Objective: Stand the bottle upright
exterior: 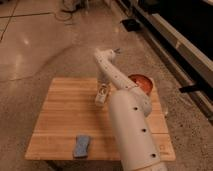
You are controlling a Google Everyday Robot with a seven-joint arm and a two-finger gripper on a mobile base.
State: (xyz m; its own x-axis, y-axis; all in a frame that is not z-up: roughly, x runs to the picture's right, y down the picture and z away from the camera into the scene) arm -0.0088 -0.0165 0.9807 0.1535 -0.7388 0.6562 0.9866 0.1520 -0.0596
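The bottle is a small pale object with dark markings. It sits tilted over the middle back of the wooden table. My gripper comes down from the white arm's bend and is right at the bottle's upper end. The arm hides where the two meet. My white forearm fills the lower right of the camera view.
An orange-red bowl stands at the table's back right, partly behind the arm. A blue sponge lies near the front edge. Bare speckled floor surrounds the table, and a dark cabinet wall runs along the right.
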